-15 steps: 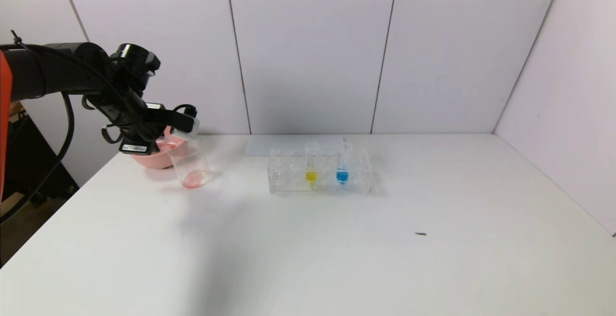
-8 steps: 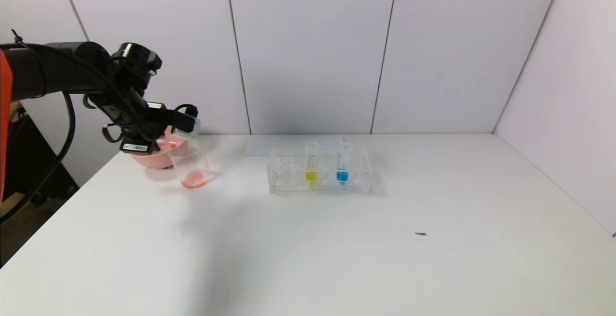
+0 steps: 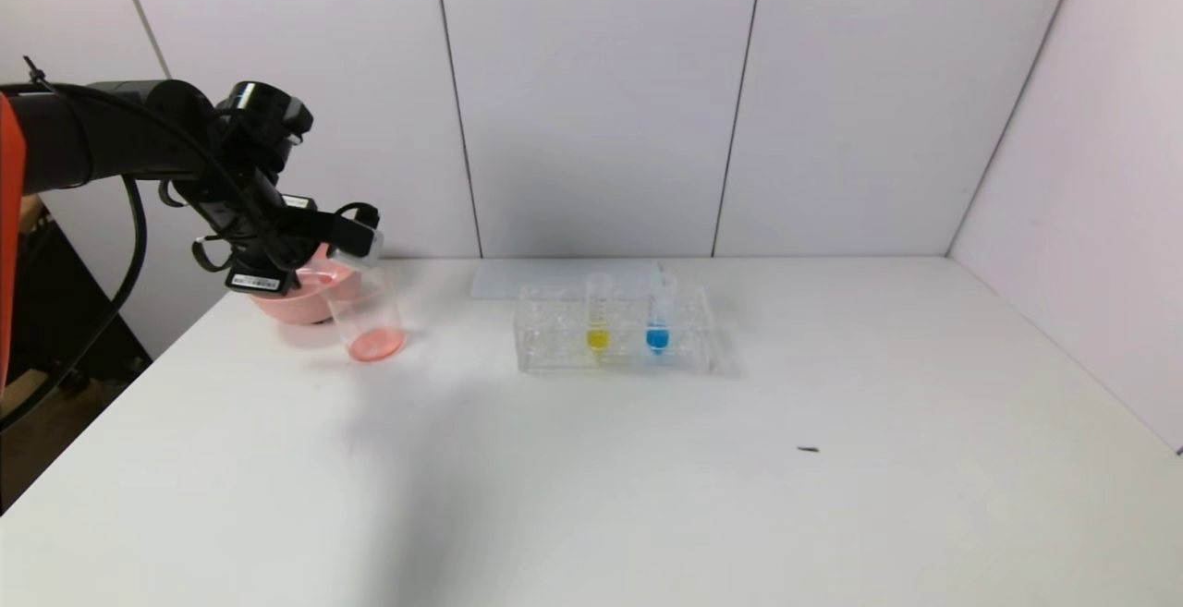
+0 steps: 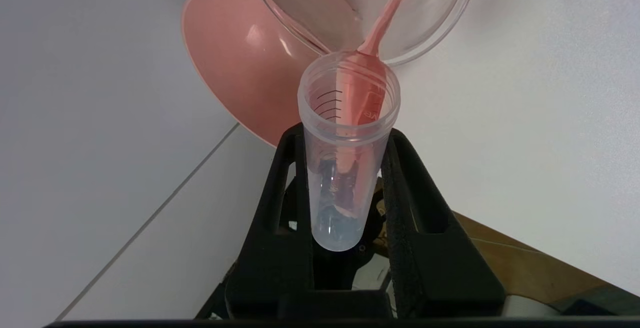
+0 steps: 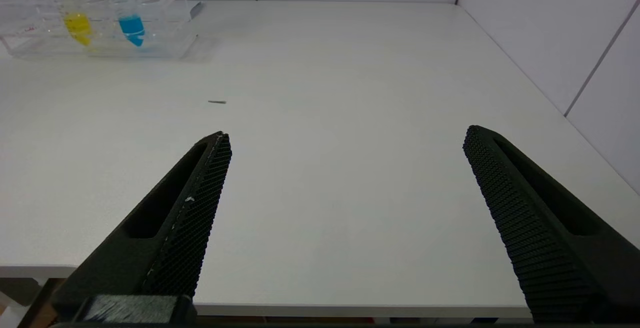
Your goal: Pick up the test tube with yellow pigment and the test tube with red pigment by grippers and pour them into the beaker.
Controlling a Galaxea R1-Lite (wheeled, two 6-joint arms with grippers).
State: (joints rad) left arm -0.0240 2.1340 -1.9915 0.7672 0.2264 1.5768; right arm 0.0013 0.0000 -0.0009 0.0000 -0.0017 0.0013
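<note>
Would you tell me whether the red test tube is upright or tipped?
Tipped: the left gripper holds the test tube with red pigment mouth-down, red liquid streaming into the beaker.

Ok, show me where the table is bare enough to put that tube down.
Bare table lies in front of the tube rack and right of it, save a dark speck. It is crowded at the far left: the beaker, the pink bowl and the left gripper pouring.

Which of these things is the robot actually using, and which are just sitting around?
In use: left gripper, test tube with red pigment, beaker, right gripper open, waiting.
Lying about: pink bowl, test tube with yellow pigment, blue tube, rack, dark speck.
</note>
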